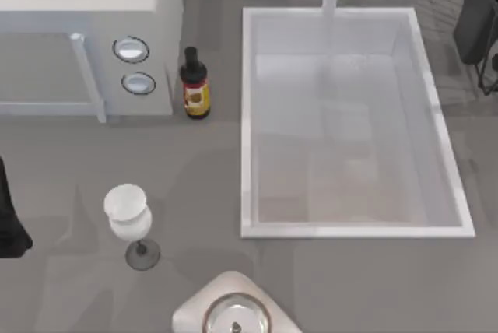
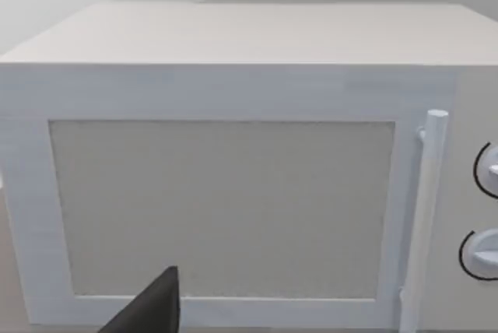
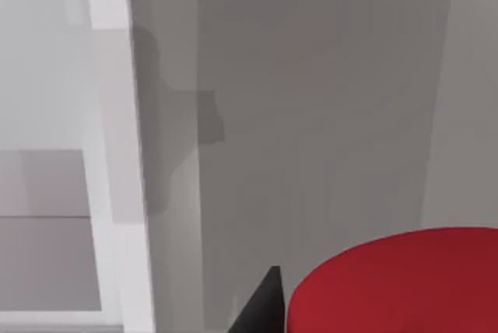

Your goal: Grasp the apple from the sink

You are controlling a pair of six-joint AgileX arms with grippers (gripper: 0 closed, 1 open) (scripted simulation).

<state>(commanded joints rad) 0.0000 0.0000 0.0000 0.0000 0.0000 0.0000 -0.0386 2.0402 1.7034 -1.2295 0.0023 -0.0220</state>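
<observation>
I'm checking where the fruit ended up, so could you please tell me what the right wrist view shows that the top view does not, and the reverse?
Right wrist view alone: the red apple large and close to the camera, beside a dark finger of the right hand, above the grey counter.

Top view alone: the whole sink basin with nothing lying in it, the microwave, the bottle, the wine glass and the left arm parked at the left edge.

Both: the white sink rim and grey counter.
</observation>
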